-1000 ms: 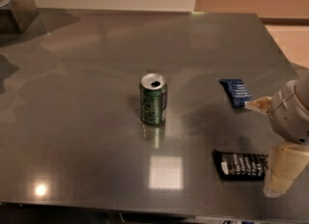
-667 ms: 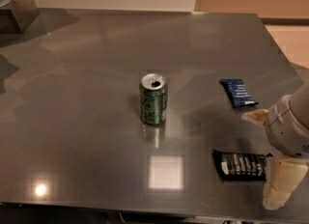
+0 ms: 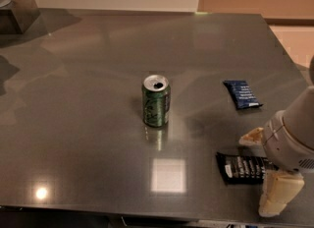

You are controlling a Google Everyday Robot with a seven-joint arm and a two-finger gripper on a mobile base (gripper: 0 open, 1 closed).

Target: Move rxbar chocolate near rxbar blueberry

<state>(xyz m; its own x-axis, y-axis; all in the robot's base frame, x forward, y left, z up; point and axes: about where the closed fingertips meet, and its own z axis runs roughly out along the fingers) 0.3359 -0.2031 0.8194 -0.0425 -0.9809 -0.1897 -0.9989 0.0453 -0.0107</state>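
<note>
hanging low over the near right corner of the grey table [image 3: 88, 124], the gripper [image 3: 255, 175] has its two pale fingers spread wide apart, gripping nothing. one finger [image 3: 251, 136] sits just behind the far long edge of the rxbar chocolate [image 3: 239, 168]. the other [image 3: 278, 196] points down past the bar's near right end, by the table's front edge. the right end of the wrapper lies between them, partly hidden under the rounded white wrist [image 3: 289, 141]. whether either finger touches the wrapper i cannot tell. the rxbar chocolate lies flat, its long side running left to right, with a white patch at its left end and rows of white lettering across the black. the rxbar blueberry [image 3: 241, 94] lies flat farther back on the table, apart from the black bar, angled a little with its near end turned to the right. a green drink can [image 3: 156, 100] stands upright near the middle of the table, its top opened, to the left of both bars and apart from them. a square patch of light [image 3: 168, 175] reflects on the tabletop in front of the can, left of the black bar.
</note>
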